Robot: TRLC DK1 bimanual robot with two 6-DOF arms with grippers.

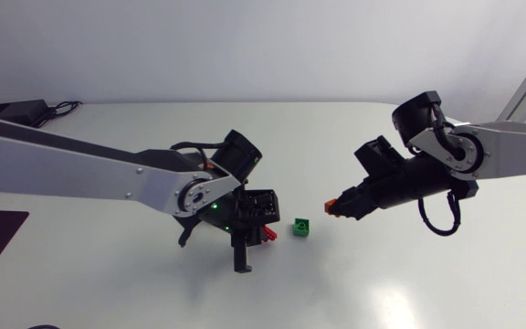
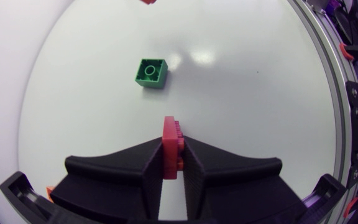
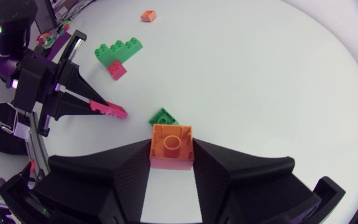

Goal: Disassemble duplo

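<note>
My left gripper (image 2: 173, 169) is clamped narrow on a red brick (image 2: 171, 140) held on edge. Its long axis runs straight out ahead of the fingertips, studs to one side. Ahead of it and apart from it, a square green brick (image 2: 151, 72) lies on the white table (image 1: 382, 292) with a ring in its upper face, possibly its hollow underside, though I can't be sure. My right gripper (image 3: 171, 163) grips an orange brick (image 3: 171, 144) from two sides, ringed face toward the wrist camera, with the green brick just beyond it. Farther ahead of the right gripper sit a green stack (image 3: 118, 50) with a small red block (image 3: 117, 70) against it, and a small orange piece (image 3: 148, 15) beyond.
</note>
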